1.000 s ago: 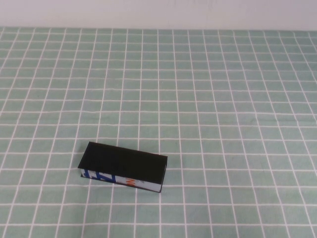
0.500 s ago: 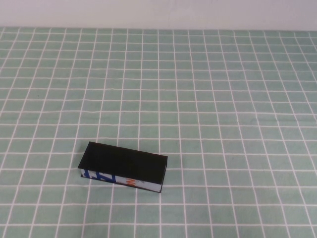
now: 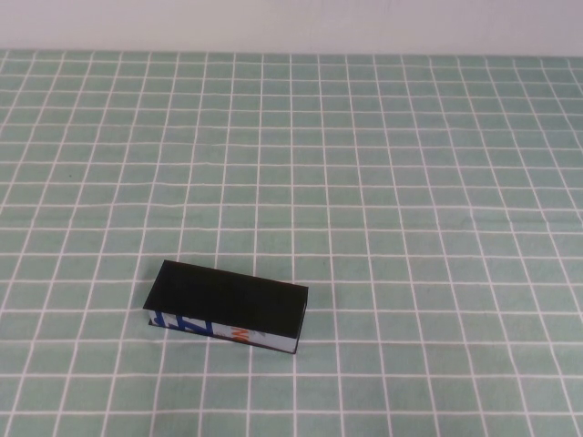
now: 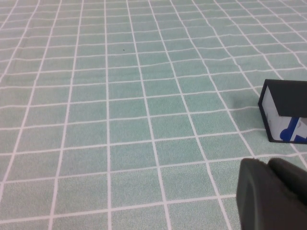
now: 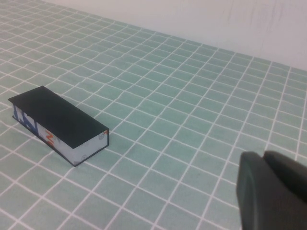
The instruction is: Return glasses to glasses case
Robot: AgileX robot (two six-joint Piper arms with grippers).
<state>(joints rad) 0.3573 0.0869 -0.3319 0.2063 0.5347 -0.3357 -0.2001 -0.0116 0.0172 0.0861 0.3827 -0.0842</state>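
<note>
The case lies closed on the desk, long axis crosswise. No glasses are visible. It sits just ahead of the left hand, end-on, and farther from the right hand. Both hands are shut, holding nothing.

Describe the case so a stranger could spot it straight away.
On the green cloth with a white grid, look toward the near left part. The case lies there shut, a long black box with a white front side printed in blue and orange. It is the only thing on the cloth; no glasses show. The left tool and right tool show only in their wrist views, away from it.
</note>
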